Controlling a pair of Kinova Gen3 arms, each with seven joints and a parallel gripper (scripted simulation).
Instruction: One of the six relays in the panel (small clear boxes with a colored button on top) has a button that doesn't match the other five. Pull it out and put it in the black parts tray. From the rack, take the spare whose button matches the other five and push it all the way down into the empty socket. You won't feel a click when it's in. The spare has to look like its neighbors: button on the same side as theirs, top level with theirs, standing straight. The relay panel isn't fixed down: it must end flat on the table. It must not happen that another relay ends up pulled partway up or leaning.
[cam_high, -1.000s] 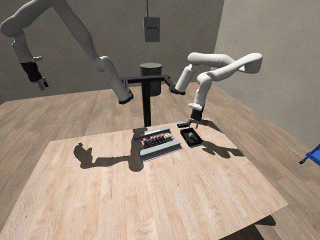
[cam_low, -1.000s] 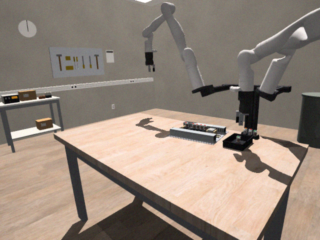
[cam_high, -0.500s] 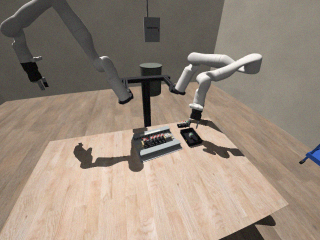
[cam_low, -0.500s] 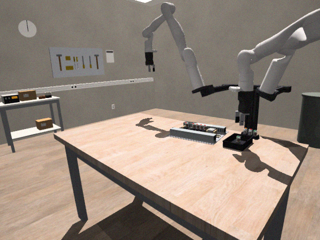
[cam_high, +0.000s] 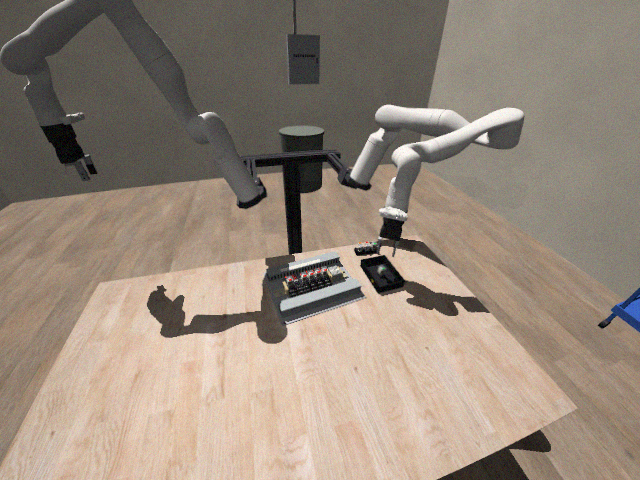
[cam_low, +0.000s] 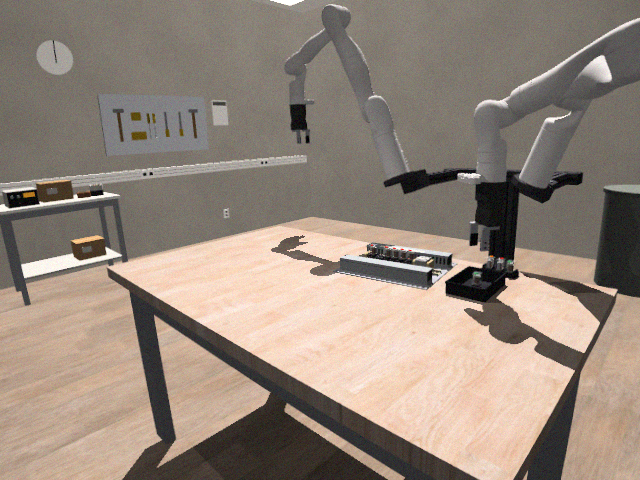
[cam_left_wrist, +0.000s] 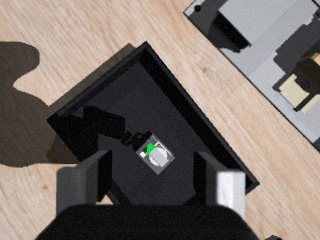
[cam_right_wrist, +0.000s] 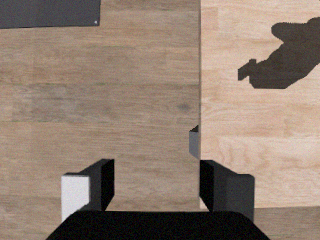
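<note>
The panel (cam_high: 321, 308) (cam_low: 385, 270) lies on the table with a row of red-buttoned relays (cam_high: 316, 275) (cam_low: 398, 252); a wider gap shows near the row's far end from the tray. A green-buttoned relay (cam_high: 383, 270) (cam_low: 476, 277) (cam_left_wrist: 156, 154) stands in the black tray (cam_high: 397, 288) (cam_low: 461, 294) (cam_left_wrist: 202, 117). The rack (cam_high: 363, 253) (cam_low: 512, 273) holds three spares with orange, red and green buttons. My left gripper (cam_high: 387, 250) (cam_low: 479, 242) (cam_left_wrist: 152, 168) is open and empty above the tray and rack area. My right gripper (cam_high: 87, 171) (cam_low: 302, 138) (cam_right_wrist: 157, 177) is open and empty, far from the panel.
The rack stands at the table's (cam_high: 206, 377) (cam_low: 310, 330) back edge, close behind the tray. The panel is beside the tray, with raised grey ducts along both sides of the relay row. The arms' black stand (cam_high: 293, 217) is behind the table.
</note>
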